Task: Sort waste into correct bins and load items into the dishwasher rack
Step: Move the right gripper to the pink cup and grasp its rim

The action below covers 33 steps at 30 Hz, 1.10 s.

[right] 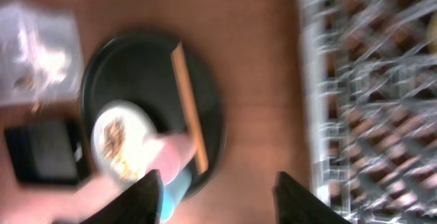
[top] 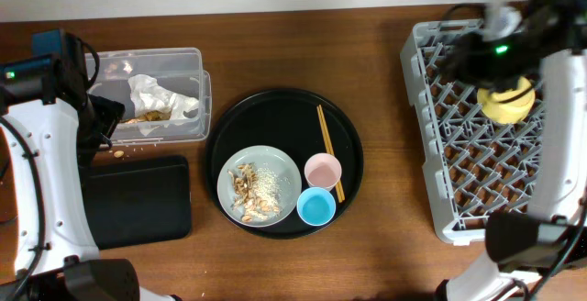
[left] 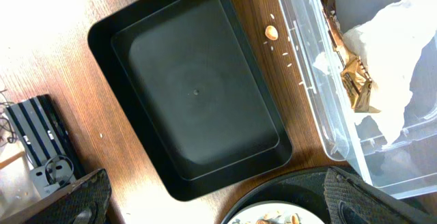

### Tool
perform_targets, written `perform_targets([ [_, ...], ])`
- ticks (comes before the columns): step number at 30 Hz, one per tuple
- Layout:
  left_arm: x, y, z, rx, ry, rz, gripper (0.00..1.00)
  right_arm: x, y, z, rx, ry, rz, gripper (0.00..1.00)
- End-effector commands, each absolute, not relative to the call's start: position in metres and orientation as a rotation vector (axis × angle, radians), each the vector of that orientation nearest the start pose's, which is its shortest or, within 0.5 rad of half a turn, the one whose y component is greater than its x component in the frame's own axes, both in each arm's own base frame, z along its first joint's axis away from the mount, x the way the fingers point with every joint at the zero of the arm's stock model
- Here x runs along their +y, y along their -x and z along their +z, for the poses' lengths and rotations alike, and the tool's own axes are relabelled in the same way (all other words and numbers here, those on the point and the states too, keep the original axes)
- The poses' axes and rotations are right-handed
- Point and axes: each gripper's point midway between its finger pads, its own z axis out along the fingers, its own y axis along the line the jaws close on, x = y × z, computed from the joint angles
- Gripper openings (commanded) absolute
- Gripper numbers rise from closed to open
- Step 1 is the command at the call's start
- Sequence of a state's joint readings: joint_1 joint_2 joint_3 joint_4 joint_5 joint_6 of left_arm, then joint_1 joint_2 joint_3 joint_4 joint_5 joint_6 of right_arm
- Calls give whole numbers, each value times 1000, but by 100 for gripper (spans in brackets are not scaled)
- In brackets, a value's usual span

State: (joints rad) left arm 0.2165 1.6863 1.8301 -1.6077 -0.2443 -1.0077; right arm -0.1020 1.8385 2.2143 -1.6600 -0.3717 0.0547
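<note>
Yellow bowl [top: 507,102] lodged among pegs of dishwasher rack [top: 417,49], right gripper [right: 222,191] near it, parted and empty, left gripper [left: 218,207] wide open, empty, over black tray [left: 198,94]; risk: hasty swing clipping bowl, tipping it off pegs.

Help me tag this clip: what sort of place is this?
Probably a tabletop dish-clearing station: a dishwasher rack, a tray with a plate of scraps, and a tub holding a wrapper.

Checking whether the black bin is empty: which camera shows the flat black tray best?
Left wrist: the flat black tray shows whole and sharp, with nothing in it. Overhead has its left edge behind the left arm; right wrist shows only a small blur.
</note>
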Motion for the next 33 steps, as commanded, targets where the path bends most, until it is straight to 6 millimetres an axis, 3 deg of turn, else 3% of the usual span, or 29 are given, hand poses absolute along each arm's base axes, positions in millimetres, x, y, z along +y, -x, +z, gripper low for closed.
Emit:
perform_targets([
  [1,111,-289,238,2352,1711,281,99,70,-350,282,2879,54,469,74],
  [4,111,-289,238,2352,1711,281,99,107,-335,277,2921,139,407,78],
  [8,111,-289,238,2353,1712,282,99,159,-294,257,3004,254,205,83],
  [12,111,-289,238,2352,1711,281,99,182,-280,228,2998,196,-40,86],
  [14,111,-289,238,2352,1711,281,99,203,-275,209,2992,198,-35,85],
  [17,111,-289,238,2353,1712,282,99,226,-276,183,2975,112,9,69],
  [21,111,-289,238,2352,1711,281,99,256,-281,154,2949,133,152,67],
  [29,111,-289,238,2353,1712,282,99,239,-301,120,2920,-19,78,66],
  [33,111,-289,238,2352,1711,281,99,250,-300,104,2968,-14,127,61],
])
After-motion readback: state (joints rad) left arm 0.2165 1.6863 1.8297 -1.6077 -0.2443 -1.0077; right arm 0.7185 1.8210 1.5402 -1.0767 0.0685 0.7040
